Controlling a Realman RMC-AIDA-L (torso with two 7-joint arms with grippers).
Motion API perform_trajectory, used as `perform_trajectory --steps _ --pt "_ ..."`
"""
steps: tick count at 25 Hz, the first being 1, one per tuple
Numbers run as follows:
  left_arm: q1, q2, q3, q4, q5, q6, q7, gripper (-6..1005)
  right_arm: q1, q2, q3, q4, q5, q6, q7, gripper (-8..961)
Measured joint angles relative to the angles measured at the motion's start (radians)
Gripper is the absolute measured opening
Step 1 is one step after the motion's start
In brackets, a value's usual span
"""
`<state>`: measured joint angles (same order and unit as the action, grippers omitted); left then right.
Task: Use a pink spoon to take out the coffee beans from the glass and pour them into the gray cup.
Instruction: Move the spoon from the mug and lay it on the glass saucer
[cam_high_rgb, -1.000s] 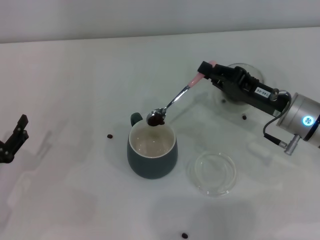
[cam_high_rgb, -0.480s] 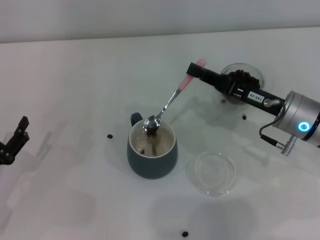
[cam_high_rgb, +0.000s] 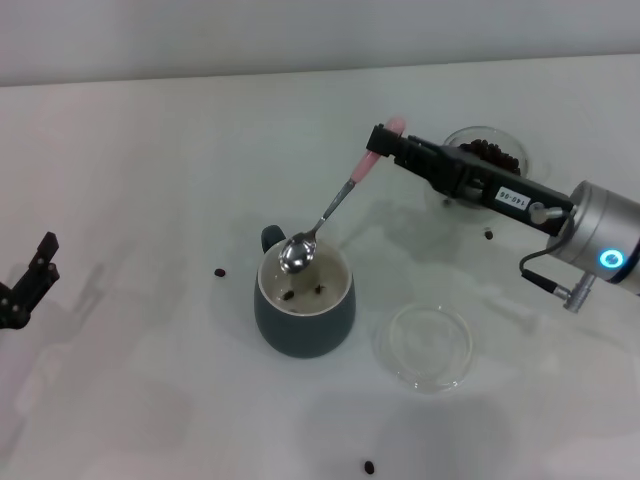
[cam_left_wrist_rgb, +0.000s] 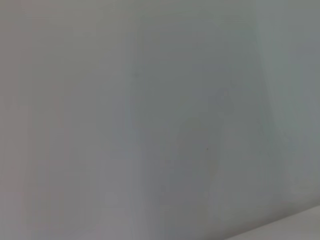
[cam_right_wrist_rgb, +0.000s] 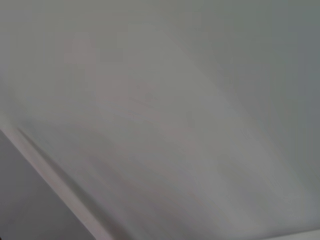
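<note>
While gripping the pink spoon (cam_high_rgb: 335, 205), right jaws (cam_high_rgb: 385, 142) tilt it over gray cup (cam_high_rgb: 304, 310).

The right arm reaches in from four o'clock toward the scene's centre, its right gripper (cam_high_rgb: 388, 148) clamped on the pink spoon (cam_high_rgb: 330, 205) at its handle end. The left gripper (cam_high_rgb: 25, 283) sits parked at nine o'clock, low over the tabletop (cam_high_rgb: 150, 180).
</note>
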<state>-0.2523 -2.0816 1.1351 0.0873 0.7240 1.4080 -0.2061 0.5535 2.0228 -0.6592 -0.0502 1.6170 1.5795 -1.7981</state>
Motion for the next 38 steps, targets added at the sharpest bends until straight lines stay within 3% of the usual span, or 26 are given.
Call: perform_trajectory --steps 5,16,26,38 --pt "0.001 0.000 0.000 0.000 0.000 0.000 0.001 794 -0.026 -0.011 0.003 -0.041 0.004 0.052 0.054 170" --pt "0.001 -0.002 0.000 0.000 -0.005 0.000 0.001 795 -0.186 -0.028 0.008 -0.280 0.003 0.108 0.174 171" --pt "-0.020 -0.003 0.000 0.000 -0.002 0.000 0.001 794 -0.234 -0.052 -0.002 -0.274 -0.046 0.078 0.169 172" --pt "-0.021 -0.003 0.000 0.000 -0.004 0.000 0.001 791 -0.252 -0.044 -0.005 -0.265 -0.137 -0.012 0.176 174"
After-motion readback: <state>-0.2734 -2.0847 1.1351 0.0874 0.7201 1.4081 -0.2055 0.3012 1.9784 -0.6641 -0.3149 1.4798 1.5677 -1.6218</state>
